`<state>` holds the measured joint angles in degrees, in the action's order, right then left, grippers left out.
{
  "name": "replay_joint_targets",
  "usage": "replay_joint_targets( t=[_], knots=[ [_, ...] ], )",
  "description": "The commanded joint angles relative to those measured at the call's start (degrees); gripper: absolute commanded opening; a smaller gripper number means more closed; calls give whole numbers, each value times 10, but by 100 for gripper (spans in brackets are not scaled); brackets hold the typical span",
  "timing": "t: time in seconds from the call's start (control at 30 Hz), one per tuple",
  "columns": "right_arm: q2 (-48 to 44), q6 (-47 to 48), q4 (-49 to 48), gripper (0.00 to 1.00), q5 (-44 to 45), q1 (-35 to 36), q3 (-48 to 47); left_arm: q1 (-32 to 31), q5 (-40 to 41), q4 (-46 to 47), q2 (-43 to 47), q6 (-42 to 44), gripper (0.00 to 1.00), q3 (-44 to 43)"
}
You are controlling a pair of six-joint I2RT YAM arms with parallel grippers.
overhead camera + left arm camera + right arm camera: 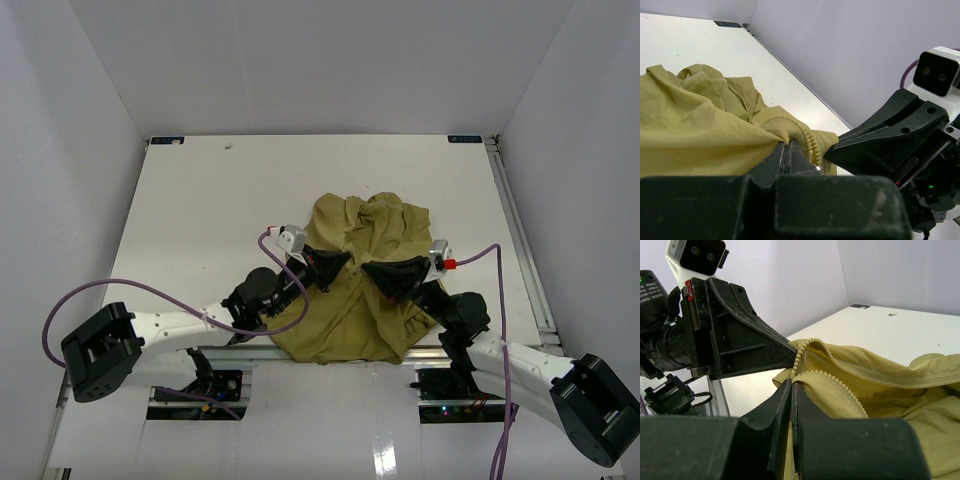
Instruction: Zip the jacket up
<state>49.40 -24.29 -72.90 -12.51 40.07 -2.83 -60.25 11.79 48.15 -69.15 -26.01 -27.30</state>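
The olive-yellow jacket (pixel 350 315) lies crumpled at the near middle of the white table, its lower part reaching the front rail. My left gripper (pixel 345 262) and right gripper (pixel 367 269) face each other tip to tip over its middle. In the left wrist view the left gripper (pixel 789 143) is shut on a fold of the jacket (pixel 690 125) right beside the zipper teeth (pixel 813 142). In the right wrist view the right gripper (pixel 792 383) is shut on the jacket's (pixel 890 385) other zipper edge. The two rows of zipper teeth (pixel 840 382) stand apart.
A bare white table (pixel 200 200) stretches behind and left of the jacket, enclosed by white walls. A metal rail (pixel 520 240) runs along the right edge and another along the front. Purple cables (pixel 150 290) loop from both wrists.
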Motion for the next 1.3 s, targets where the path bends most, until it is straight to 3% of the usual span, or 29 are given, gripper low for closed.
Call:
replay_joint_targets(
  t=[0.0, 1.27],
  knots=[
    [-7, -1, -84, 8, 14, -2, 74, 1, 9, 5, 1, -10, 0, -24],
    [-21, 14, -73, 8, 42, -2, 84, 1, 8, -31, 12, -46, 0, -49]
  ],
)
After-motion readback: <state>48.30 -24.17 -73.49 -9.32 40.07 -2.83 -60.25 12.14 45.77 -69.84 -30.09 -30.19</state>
